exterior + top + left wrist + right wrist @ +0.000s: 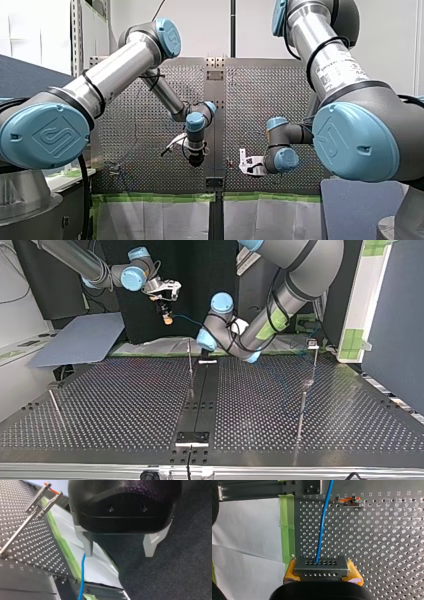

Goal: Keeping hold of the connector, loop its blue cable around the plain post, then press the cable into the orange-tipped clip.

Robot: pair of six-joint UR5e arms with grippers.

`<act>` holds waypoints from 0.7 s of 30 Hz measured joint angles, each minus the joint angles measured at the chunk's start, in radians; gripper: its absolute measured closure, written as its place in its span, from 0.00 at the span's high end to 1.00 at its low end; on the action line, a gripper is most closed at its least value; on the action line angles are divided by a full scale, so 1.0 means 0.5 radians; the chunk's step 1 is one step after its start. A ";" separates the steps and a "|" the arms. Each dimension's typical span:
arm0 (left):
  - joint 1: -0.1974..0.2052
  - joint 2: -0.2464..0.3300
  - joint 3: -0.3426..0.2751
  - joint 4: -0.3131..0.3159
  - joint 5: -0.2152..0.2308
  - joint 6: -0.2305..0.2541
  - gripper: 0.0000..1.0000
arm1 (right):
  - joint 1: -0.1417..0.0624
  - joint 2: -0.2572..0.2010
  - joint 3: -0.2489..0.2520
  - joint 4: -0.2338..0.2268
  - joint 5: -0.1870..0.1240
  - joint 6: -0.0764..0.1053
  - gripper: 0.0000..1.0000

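My right gripper (320,570) is shut on the grey connector (320,565), with yellow pads (290,573) on both sides of it. The blue cable (323,522) leaves the connector and runs out over the perforated table. In the top view my right gripper (165,307) hangs above the table's far edge, at the left. My left gripper (118,552) is open with nothing between its pale fingers (88,546). The blue cable (82,580) passes the tip of one finger. The orange-tipped clip (47,493) stands on a rod beside my left gripper. A plain post (190,365) rises near the table's middle.
More thin posts (301,412) stand on the perforated table (125,405), one (55,409) leaning at the top view's left. Green tape (287,527) and white sheeting line the table's edge. A dark centre strip (200,400) divides the two plates.
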 joint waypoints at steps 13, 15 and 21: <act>-0.016 -0.001 0.130 -0.247 0.108 -0.017 1.00 | 0.003 0.000 -0.005 0.007 -0.003 0.000 0.00; -0.018 -0.001 0.153 -0.290 0.118 -0.023 1.00 | 0.005 0.000 -0.005 0.008 -0.003 0.000 0.00; -0.020 -0.002 0.194 -0.324 0.151 -0.042 1.00 | 0.008 0.000 -0.006 0.009 -0.003 0.000 0.00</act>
